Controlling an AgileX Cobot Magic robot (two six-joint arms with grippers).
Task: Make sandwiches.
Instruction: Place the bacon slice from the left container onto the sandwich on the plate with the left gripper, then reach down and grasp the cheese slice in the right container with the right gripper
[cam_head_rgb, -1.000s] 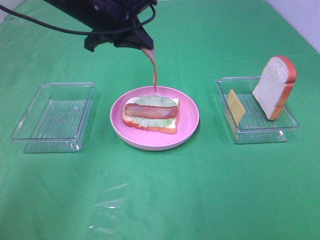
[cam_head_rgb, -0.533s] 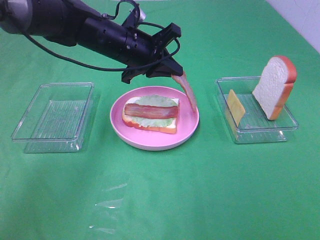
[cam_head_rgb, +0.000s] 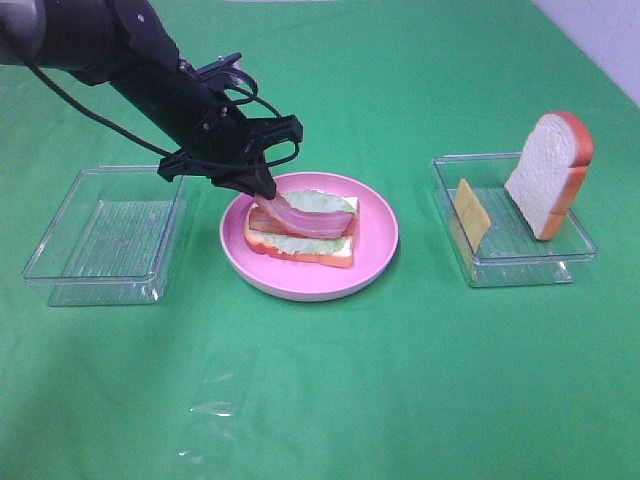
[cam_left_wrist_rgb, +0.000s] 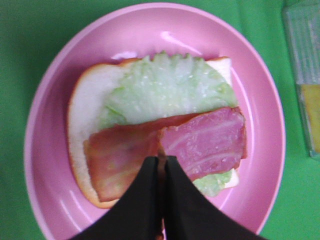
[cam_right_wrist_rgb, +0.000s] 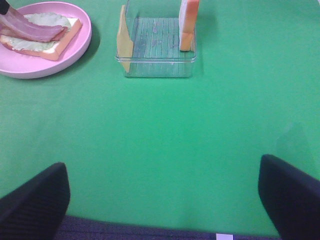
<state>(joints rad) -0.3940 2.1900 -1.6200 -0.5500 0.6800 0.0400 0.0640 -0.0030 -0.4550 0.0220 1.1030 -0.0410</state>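
Though topless, sandwich (cam_head_rgb: 300, 250) with lettuce (cam_left_wrist_rgb: 165, 87) and bacon (cam_left_wrist_rgb: 205, 140)

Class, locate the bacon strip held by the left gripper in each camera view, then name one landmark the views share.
Exterior high: held bacon strip arches over the sandwich, pinched by the left gripper.
Left wrist: pink strip just beyond the shut jaws, over lettuce.
Right wrist: strip on the sandwich.
Shared landmark: pink plate.

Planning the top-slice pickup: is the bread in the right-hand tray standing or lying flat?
Standing, slightly tilted: the bread slice rests on one crust edge inside the clear tray, rising well above its rim.
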